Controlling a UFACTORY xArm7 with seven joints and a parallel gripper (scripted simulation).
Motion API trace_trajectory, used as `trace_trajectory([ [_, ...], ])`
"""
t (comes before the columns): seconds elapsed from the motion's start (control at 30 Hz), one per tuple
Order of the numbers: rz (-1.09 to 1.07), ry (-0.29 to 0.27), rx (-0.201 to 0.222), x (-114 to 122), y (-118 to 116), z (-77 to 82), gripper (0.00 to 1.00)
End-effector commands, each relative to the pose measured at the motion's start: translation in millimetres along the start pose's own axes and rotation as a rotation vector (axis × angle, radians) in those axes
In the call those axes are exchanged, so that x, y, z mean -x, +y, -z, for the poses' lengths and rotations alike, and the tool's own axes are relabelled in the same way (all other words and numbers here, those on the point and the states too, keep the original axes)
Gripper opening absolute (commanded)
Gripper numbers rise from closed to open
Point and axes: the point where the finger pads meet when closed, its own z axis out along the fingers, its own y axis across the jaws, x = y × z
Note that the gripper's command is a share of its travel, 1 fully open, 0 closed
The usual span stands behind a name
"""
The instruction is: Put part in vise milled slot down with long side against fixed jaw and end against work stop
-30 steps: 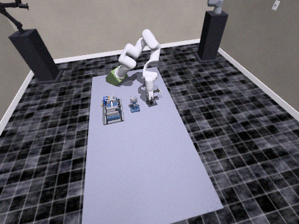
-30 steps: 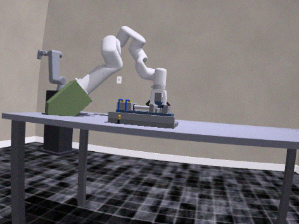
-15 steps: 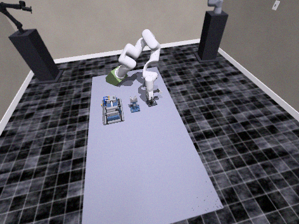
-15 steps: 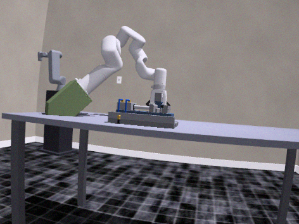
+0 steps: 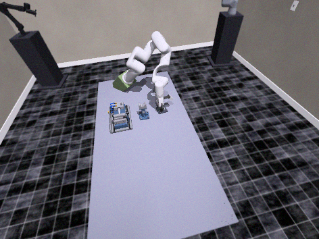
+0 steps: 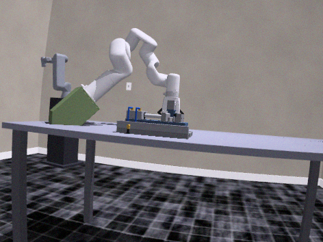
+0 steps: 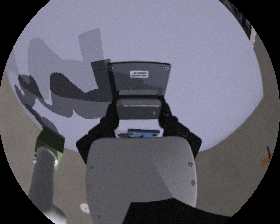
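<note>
My gripper [image 5: 161, 107] stands straight down over the dark infeed plate [image 5: 162, 110] at the far right of the row of fixtures. It is shut on the part, a small grey block [image 7: 140, 106] that sits between the two dark fingers in the wrist view and rests on the infeed plate [image 7: 140, 80]. In the side view the gripper [image 6: 171, 113] is low, behind the vise [image 6: 152, 126]. The vise [image 5: 119, 118] lies on the table to the left, jaws open, with blue fittings at its far end. I cannot see the part's slot.
The V-block [image 5: 143, 112], on a blue base, stands between the vise and the infeed plate. The arm's green base [image 5: 123, 82] is at the table's far end. Black pedestals with other robot arms stand on the floor behind the table.
</note>
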Motion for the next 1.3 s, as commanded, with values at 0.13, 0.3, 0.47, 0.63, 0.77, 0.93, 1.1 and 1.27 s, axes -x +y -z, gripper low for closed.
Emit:
trace_trajectory([
  [0.13, 0.0, 0.001, 0.002, -0.2, 0.8, 2.2, 0.0],
  [0.3, 0.0, 0.001, 0.002, -0.2, 0.8, 6.4, 0.0],
  [0.47, 0.0, 0.001, 0.002, -0.2, 0.7, 12.1, 0.0],
  [0.63, 0.0, 0.001, 0.002, -0.2, 0.7, 20.2, 0.0],
  [0.77, 0.0, 0.001, 0.002, -0.2, 0.6, 30.4, 0.0],
  [0.93, 0.0, 0.001, 0.002, -0.1, 0.5, 46.0, 0.0],
  [1.1, 0.0, 0.001, 0.002, -0.1, 0.5, 56.7, 0.0],
  [1.27, 0.0, 0.001, 0.002, -0.1, 0.4, 76.3, 0.0],
])
